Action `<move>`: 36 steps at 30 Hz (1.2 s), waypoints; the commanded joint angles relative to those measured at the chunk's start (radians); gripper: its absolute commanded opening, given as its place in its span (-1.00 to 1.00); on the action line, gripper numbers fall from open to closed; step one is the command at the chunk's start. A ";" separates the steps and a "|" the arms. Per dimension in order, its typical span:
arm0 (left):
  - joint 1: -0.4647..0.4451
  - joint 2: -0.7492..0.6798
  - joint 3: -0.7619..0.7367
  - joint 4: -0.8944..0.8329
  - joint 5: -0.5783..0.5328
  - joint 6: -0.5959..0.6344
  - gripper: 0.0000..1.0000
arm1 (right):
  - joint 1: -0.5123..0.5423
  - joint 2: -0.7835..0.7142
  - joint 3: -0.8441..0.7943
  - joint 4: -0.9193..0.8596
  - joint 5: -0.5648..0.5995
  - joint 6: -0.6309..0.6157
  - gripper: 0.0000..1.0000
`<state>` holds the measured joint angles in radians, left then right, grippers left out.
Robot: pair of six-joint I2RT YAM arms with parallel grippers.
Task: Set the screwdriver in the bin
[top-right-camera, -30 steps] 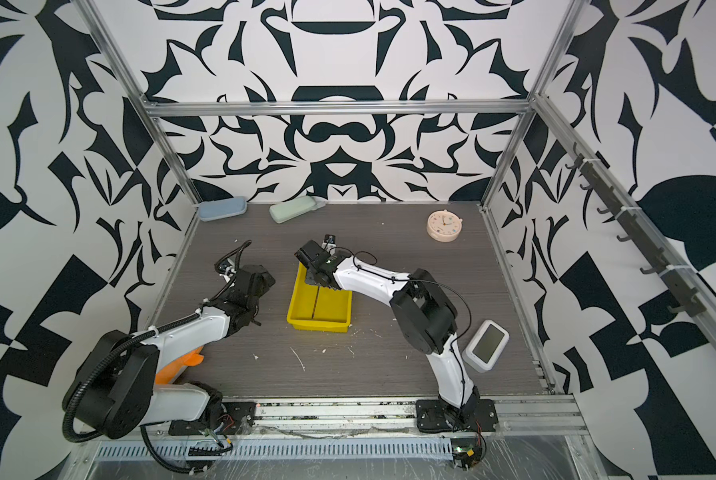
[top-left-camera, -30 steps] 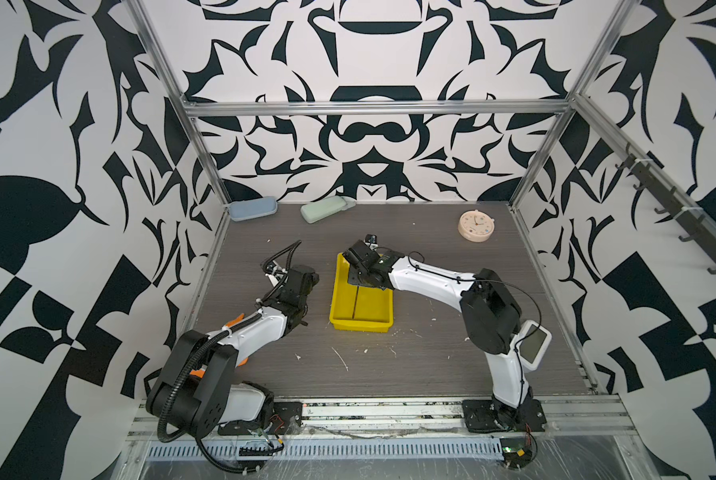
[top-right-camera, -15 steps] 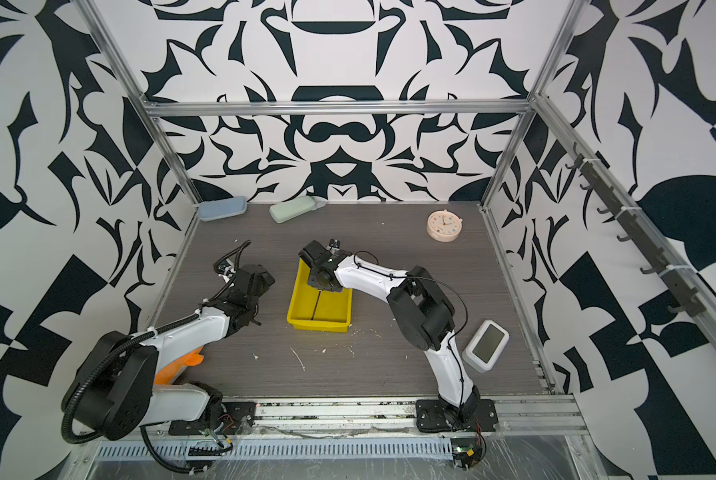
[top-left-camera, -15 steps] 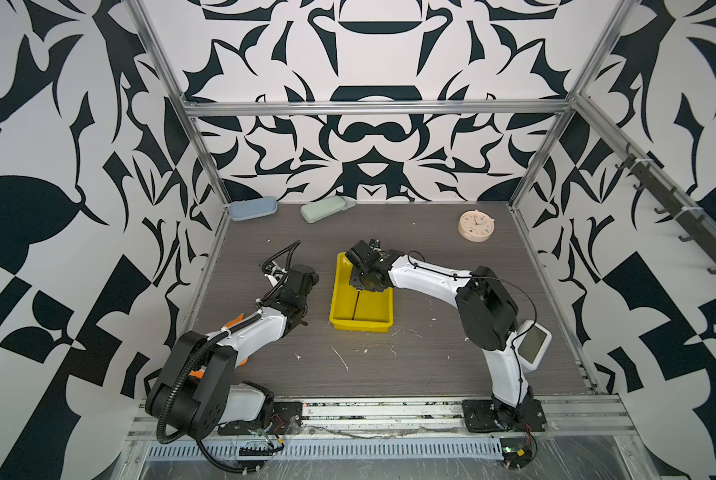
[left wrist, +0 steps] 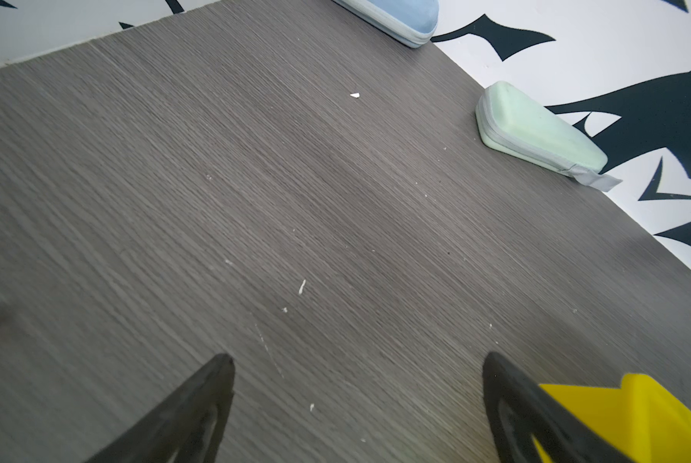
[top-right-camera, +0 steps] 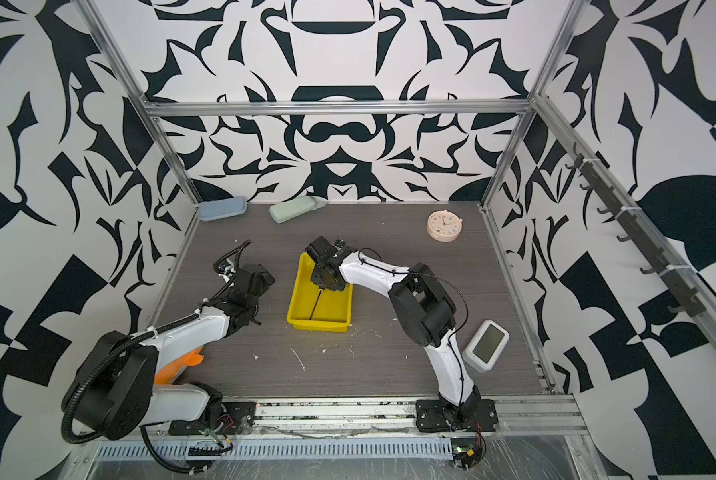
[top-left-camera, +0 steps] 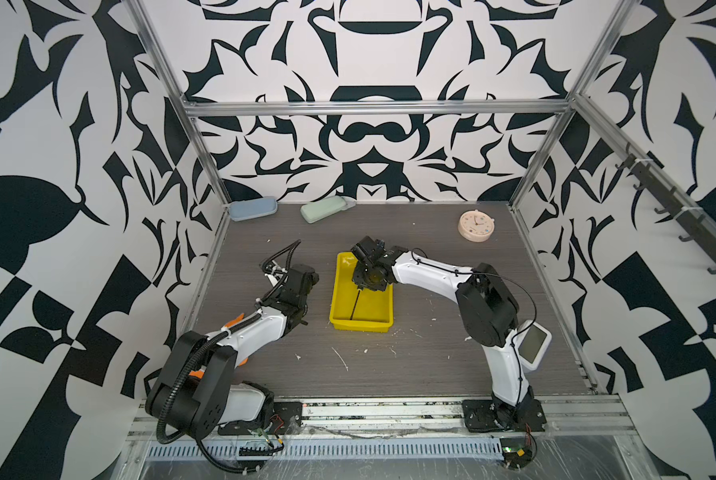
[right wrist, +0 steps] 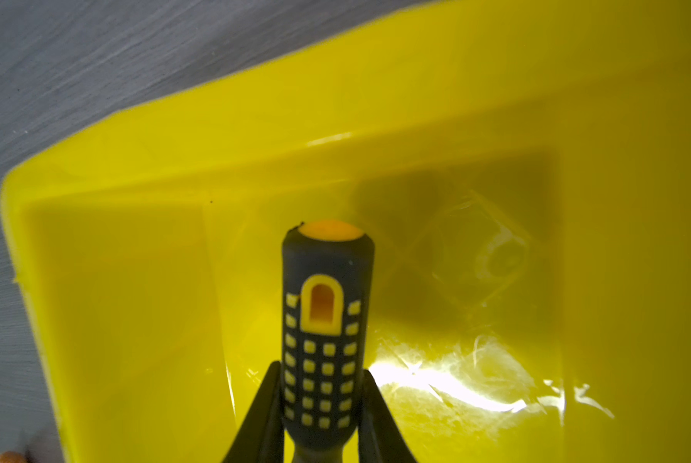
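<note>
Right now my right gripper [right wrist: 321,373] is squeezed tight on the screwdriver [right wrist: 327,288]. My two fingers [right wrist: 265,413] press the black handle with the yellow dots from both sides. The orange end cap pokes out in front of them. Just under it is the bin [right wrist: 255,100], bright yellow, with its floor and a low wall right below the handle. In both top views the thin dark shaft [top-left-camera: 355,305] runs down inside the bin toward its near wall. The handle is up in my grip over the far end. I cannot tell if the tip touches the bin's floor.

My left gripper [left wrist: 357,360] is beside the bin, on its left, and holds nothing. Its two black fingers are spread wide apart above the grey table [left wrist: 215,200]. One yellow corner of the bin shows just behind one finger. Little white crumbs [left wrist: 302,287] lie on the table.

Farther out, a small white box with a screen [top-left-camera: 532,343] sits by my right arm. At the back wall lie a green case [left wrist: 536,132] and a blue case [left wrist: 400,20], near each other but not touching. A round pink clock [top-left-camera: 475,225] lies near the far right corner, well apart from the bin.
</note>
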<state>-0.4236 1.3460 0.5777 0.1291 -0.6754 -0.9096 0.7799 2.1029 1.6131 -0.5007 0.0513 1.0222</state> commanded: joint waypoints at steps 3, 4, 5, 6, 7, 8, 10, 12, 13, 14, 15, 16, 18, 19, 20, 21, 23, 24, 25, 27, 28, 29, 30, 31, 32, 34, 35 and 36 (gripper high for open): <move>0.002 0.015 0.023 -0.019 -0.007 -0.011 0.99 | -0.005 -0.009 0.029 -0.017 -0.007 0.001 -0.62; 0.002 0.018 0.026 -0.019 -0.006 -0.011 0.99 | -0.006 -0.008 0.033 -0.022 -0.010 -0.003 -0.57; 0.002 0.018 0.025 -0.019 -0.006 -0.011 0.98 | -0.005 -0.008 0.039 -0.028 -0.009 -0.007 -0.50; 0.002 0.018 0.027 -0.020 -0.006 -0.012 0.99 | -0.005 -0.008 0.044 -0.033 -0.010 -0.010 -0.44; 0.002 0.018 0.027 -0.020 -0.006 -0.011 0.99 | -0.006 -0.009 0.047 -0.039 -0.008 -0.013 -0.35; 0.002 0.017 0.027 -0.020 -0.006 -0.012 0.99 | -0.005 -0.011 0.052 -0.042 -0.008 -0.017 -0.26; 0.002 0.018 0.027 -0.021 -0.006 -0.012 0.98 | -0.006 -0.015 0.059 -0.044 -0.008 -0.026 -0.15; 0.003 0.019 0.027 -0.021 -0.006 -0.012 0.98 | -0.006 -0.021 0.069 -0.048 -0.008 -0.035 -0.04; 0.003 0.020 0.027 -0.020 -0.006 -0.013 0.98 | -0.006 -0.026 0.075 -0.054 -0.008 -0.040 -0.03; 0.002 0.020 0.027 -0.021 -0.006 -0.011 0.99 | -0.005 -0.033 0.082 -0.062 -0.008 -0.047 -0.02; 0.002 0.017 0.027 -0.022 -0.006 -0.013 0.99 | -0.005 -0.041 0.089 -0.072 -0.007 -0.054 0.00; 0.002 0.015 0.027 -0.023 -0.006 -0.011 0.99 | -0.007 -0.050 0.103 -0.091 -0.001 -0.067 0.00; 0.002 0.011 0.026 -0.025 -0.009 -0.012 0.99 | -0.007 -0.081 0.142 -0.151 0.038 -0.122 0.00; 0.003 0.009 0.025 -0.026 -0.010 -0.012 0.99 | -0.007 -0.098 0.158 -0.179 0.057 -0.148 0.00; 0.003 0.008 0.023 -0.024 -0.009 -0.012 0.99 | -0.007 -0.119 0.176 -0.212 0.092 -0.185 0.00; 0.003 0.009 0.024 -0.023 -0.010 -0.012 0.99 | -0.007 -0.140 0.192 -0.251 0.131 -0.213 0.01; 0.002 0.009 0.025 -0.023 -0.002 -0.013 0.99 | -0.007 -0.184 0.210 -0.301 0.241 -0.266 0.02; 0.003 0.007 0.027 -0.023 0.001 -0.013 0.99 | -0.007 -0.208 0.206 -0.315 0.288 -0.288 0.02; 0.003 0.006 0.027 -0.025 0.004 -0.012 0.99 | -0.006 -0.232 0.194 -0.320 0.331 -0.298 -0.01; 0.003 0.004 0.022 -0.021 0.004 -0.015 0.99 | -0.005 -0.289 0.131 -0.275 0.378 -0.334 -0.05; 0.003 0.005 0.020 -0.018 0.003 -0.018 0.99 | -0.005 -0.314 0.091 -0.233 0.355 -0.373 0.08; 0.002 0.007 0.017 -0.013 0.006 -0.022 0.99 | -0.005 -0.343 0.036 -0.168 0.295 -0.424 0.32; 0.003 0.012 0.014 -0.010 0.010 -0.026 0.98 | -0.005 -0.372 -0.026 -0.097 0.238 -0.476 0.91; 0.002 0.015 0.013 -0.006 0.014 -0.028 0.99 | -0.005 -0.393 -0.077 -0.035 0.184 -0.507 0.99; 0.002 0.021 0.014 -0.003 0.019 -0.030 0.99 | -0.005 -0.417 -0.131 0.023 0.122 -0.533 0.99; 0.002 0.031 0.019 -0.007 0.025 -0.031 0.99 | -0.005 -0.459 -0.222 0.110 0.102 -0.558 0.99; 0.003 0.033 0.022 -0.012 0.029 -0.031 0.98 | -0.004 -0.484 -0.266 0.144 0.130 -0.555 0.99; 0.002 0.033 0.026 -0.016 0.030 -0.031 0.99 | -0.005 -0.507 -0.305 0.177 0.193 -0.551 0.99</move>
<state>-0.4236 1.3647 0.5835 0.1299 -0.6502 -0.9192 0.7704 1.6241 1.3930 -0.4664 0.2234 0.5434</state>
